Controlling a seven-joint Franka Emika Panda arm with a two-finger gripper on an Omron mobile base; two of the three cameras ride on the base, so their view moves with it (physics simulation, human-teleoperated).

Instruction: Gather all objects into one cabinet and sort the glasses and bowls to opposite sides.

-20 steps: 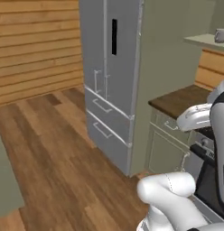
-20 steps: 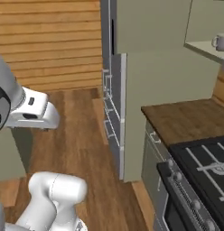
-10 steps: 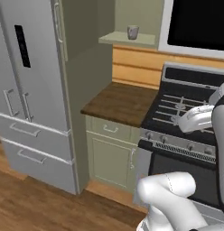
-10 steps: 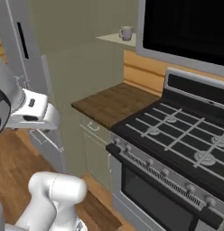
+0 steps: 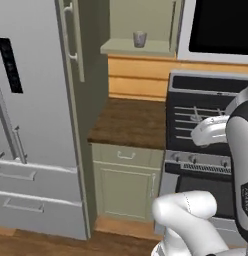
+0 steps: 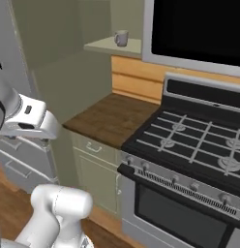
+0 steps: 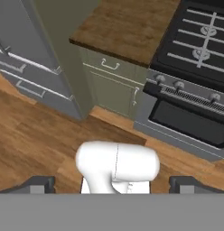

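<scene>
High on an open niche shelf, a grey mug (image 5: 140,39) is seen; the wide-open, empty gripper (image 7: 112,182) should be raised squarely toward it.

Open shelf (image 5: 127,47): pale sage-green, set high on the wall between the refrigerator and the black panel above the stove.
On the shelf: one grey mug, upright, near the front edge toward the stove side.
Counter (image 5: 127,125): dark wood top over a sage base cabinet, butted against the stove; surface bare.
Floor (image 7: 37,135): warm wood planks running under the cabinet and refrigerator fronts.
</scene>
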